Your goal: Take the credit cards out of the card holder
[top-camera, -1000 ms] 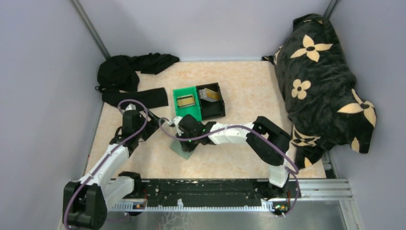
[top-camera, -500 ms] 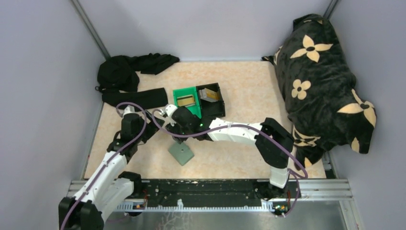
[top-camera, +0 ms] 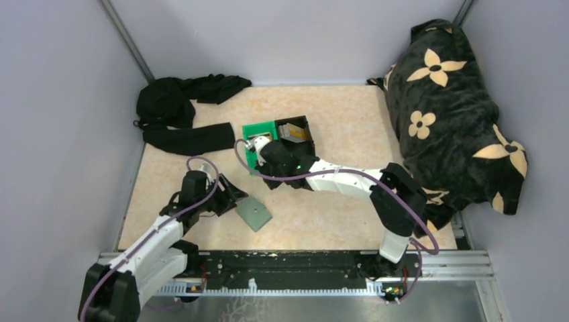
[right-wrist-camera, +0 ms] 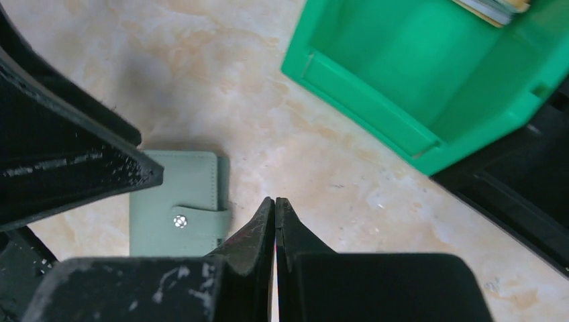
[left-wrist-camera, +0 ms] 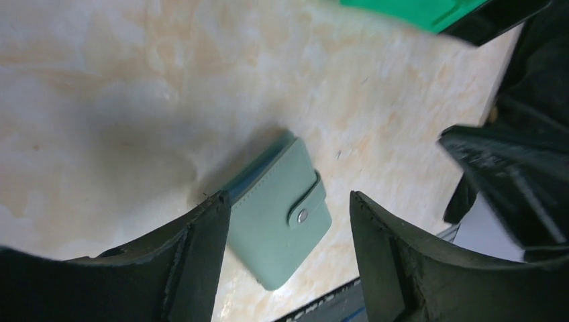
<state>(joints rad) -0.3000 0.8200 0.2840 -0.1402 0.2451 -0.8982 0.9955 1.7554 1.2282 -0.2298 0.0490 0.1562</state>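
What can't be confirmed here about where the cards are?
- Card holder: snapped shut in both wrist views; its cover hides any cards left.
- Right gripper: fingers pressed together in its wrist view; a card between them would be too thin to see.
- Green bin: its cards are cut off by the right wrist view's top edge; the right arm partly covers them in the top view.

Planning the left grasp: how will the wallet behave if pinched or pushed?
Wallet lies flat, snap closed: probably stays shut, won't roll. Looks soft, stitched edges, so may flex in the jaws. Low on a smooth table: likely slides when pushed.
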